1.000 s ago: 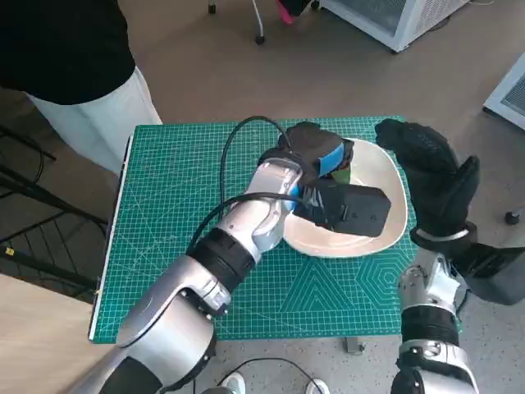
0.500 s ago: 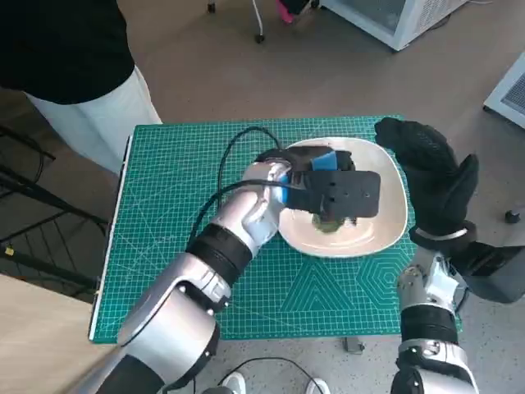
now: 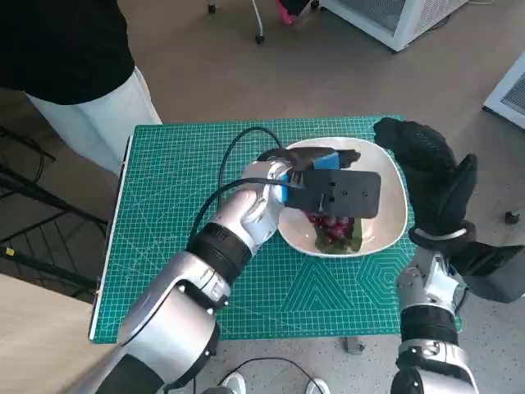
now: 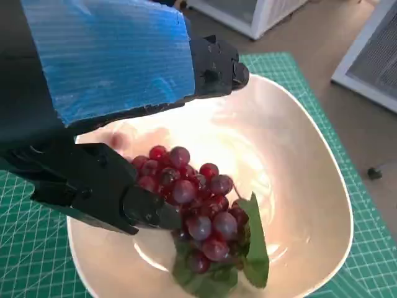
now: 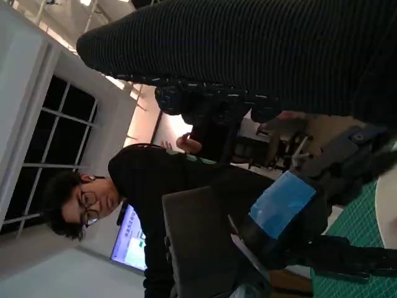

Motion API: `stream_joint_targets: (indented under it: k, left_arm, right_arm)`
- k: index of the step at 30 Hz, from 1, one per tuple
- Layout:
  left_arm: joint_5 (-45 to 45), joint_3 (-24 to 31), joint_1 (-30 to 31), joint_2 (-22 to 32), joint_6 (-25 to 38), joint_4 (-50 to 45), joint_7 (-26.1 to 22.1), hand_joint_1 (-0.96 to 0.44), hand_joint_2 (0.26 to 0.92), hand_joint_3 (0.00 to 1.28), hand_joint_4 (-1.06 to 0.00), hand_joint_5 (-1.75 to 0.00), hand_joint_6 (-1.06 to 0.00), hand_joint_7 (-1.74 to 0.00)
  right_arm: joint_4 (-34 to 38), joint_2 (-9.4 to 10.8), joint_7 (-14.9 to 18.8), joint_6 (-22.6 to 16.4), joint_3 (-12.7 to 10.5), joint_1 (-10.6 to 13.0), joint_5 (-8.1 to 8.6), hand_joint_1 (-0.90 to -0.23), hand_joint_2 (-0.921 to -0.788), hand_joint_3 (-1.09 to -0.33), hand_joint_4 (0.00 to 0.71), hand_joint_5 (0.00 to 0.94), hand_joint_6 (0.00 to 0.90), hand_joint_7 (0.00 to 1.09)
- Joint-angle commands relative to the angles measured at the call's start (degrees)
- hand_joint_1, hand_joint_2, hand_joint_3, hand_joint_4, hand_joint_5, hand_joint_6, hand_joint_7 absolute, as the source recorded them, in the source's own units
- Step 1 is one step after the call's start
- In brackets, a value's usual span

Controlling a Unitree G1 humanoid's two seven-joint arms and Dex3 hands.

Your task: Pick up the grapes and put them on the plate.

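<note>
A bunch of dark red grapes [image 3: 330,227] with green leaves lies in the white plate [image 3: 394,176] at the right of the mat. My left hand [image 3: 328,185] hovers just over the bunch, blue-taped back up. In the left wrist view the grapes [image 4: 192,211] rest on the plate [image 4: 310,186]; the left hand [image 4: 111,74] has its fingers spread, one tip beside the bunch's edge, the others well apart from it. My right hand [image 3: 431,176] stands raised by the plate's right rim, holding nothing. The right wrist view shows the glove [image 5: 260,49] and the left hand [image 5: 282,202].
The plate sits on a green cutting mat [image 3: 180,189] covering the small table. A black cable [image 3: 234,156] loops over my left forearm. A person [image 3: 74,66] stands at the table's far left corner, and a person [image 5: 155,180] shows in the right wrist view.
My left hand came down over the plate with the grapes and let them go; the bunch now lies in the plate. The right hand has stayed in place.
</note>
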Motion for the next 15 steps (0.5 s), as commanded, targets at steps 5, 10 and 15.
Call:
stream_joint_targets:
  k: [5,10,15]
  left_arm:
    - [-0.60,0.63,-0.26,1.17,-2.83,-0.50,2.42,-0.43,0.877,0.02,0.00,0.00,-0.06,0.00]
    - [-0.30,0.69,0.65,2.24,-5.30,-1.20,5.41,-0.46,0.913,0.04,0.00,0.00,-0.06,0.00]
    - [-0.21,1.05,2.42,4.67,-7.43,-3.76,8.26,-0.48,0.920,0.08,0.00,0.00,-0.08,-0.01]
  right_arm:
    - [0.35,0.13,-0.59,0.56,0.21,1.26,-0.81,-0.559,-0.921,-0.574,0.327,0.001,0.439,0.00]
    - [0.42,0.19,-0.64,0.58,0.36,1.16,-0.83,-0.559,-0.921,-0.574,0.327,0.001,0.439,0.00]
    - [0.50,0.36,-0.82,0.42,0.56,1.00,-1.01,-0.559,-0.921,-0.574,0.327,0.001,0.439,0.00]
